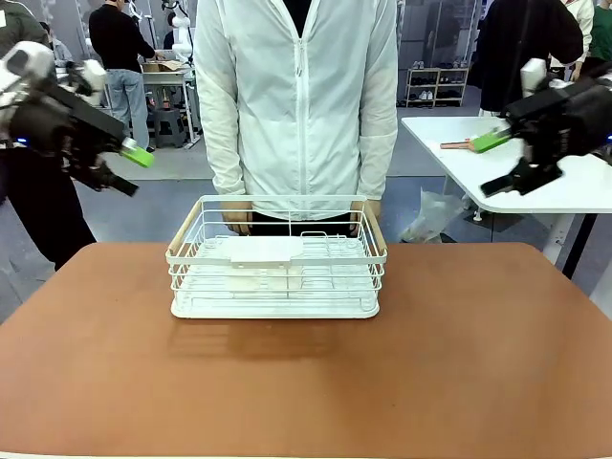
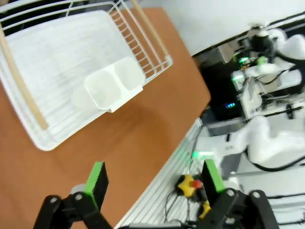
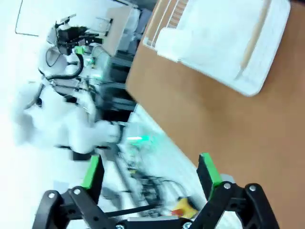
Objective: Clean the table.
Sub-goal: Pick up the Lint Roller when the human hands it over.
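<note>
On the reddish-brown matte desk (image 1: 306, 382), spanning the foreground: white wire rack with wooden handles (image 1: 277, 308), a person's hands (image 1: 237, 221) at its far rim.
Hazard, as judged: an arm reaching in may strike those hands or snag wire. Pose: left fingers (image 1: 139, 154) and right fingers (image 1: 491, 142) hover raised at either side, wide open, empty.

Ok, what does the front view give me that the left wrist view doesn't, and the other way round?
Front: a person's hands at the white wire rack's far rim. Left wrist: a red button among cables below the table edge. Both: that rack on the table, and the open left end effector.
</note>
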{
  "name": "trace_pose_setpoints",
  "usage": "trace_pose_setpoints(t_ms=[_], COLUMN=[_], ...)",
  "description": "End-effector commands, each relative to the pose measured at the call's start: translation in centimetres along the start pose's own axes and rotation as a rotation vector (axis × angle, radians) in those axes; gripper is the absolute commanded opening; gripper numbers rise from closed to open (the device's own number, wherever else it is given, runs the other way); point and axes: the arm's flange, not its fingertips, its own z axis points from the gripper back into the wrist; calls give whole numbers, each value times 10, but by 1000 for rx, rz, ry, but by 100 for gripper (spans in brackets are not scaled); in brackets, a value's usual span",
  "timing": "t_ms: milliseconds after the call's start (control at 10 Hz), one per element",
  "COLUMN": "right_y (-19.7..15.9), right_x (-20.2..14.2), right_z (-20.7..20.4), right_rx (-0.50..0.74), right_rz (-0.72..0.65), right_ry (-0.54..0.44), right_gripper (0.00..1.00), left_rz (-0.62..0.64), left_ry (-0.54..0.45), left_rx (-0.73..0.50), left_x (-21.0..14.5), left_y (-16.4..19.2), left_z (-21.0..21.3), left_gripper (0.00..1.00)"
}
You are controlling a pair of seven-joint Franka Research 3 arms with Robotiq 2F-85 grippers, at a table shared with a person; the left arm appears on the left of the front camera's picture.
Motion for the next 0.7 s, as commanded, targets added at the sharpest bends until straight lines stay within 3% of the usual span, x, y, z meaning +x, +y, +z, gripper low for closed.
trace_pose_setpoints(t_ms=[0,200,400,600], right_y=[-28,-49,-78,-102], right_x=[-4,-21,-42,-70], right_z=[44,100,161,208], right_rx=[4,-9,32,86], right_rz=[-167,-213,-290,-360], right_ry=[-45,-87,-193,-307], right_gripper=[100,100,100,100], left_rz=[83,173,292,311], left_ry=[-105,-246,-352,-410], left_rx=[-106,-132,-133,-102], left_x=[-17,-32,-60,-88], left_y=[26,40,69,84], left_z=[70,137,177,211], left_gripper=[100,100,100,100])
